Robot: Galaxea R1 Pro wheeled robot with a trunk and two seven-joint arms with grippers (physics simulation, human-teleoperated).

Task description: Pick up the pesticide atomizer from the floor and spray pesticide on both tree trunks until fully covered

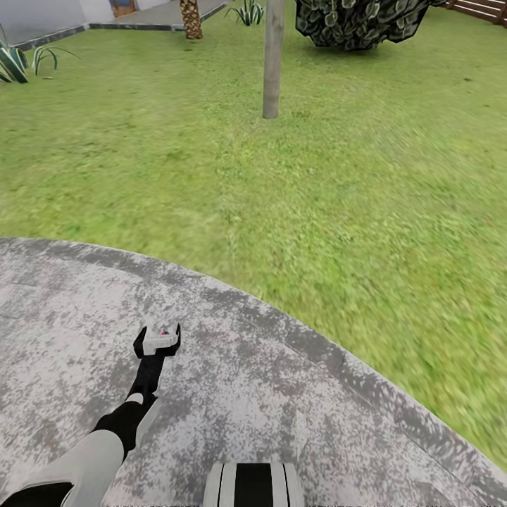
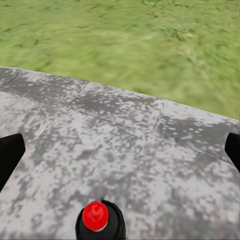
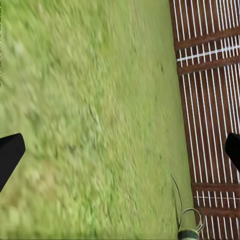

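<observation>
My left gripper is open and empty above the pesticide atomizer [image 1: 160, 339] on the mottled stone paving [image 1: 296, 415], red nozzle tip [image 2: 95, 216] facing up. A tree trunk [image 1: 272, 60] stands well ahead on the grass. My right gripper's fingers [image 3: 9, 155] are spread wide over lawn beside a slat fence [image 3: 210, 100].

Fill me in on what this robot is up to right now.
The robot stands on a mottled stone patio at the edge of a lawn. Its left gripper is extended low over the paving and is open above the pesticide atomizer, whose red nozzle points upward. A bare tree trunk stands ahead across the lawn. No spray is visible yet.
</observation>
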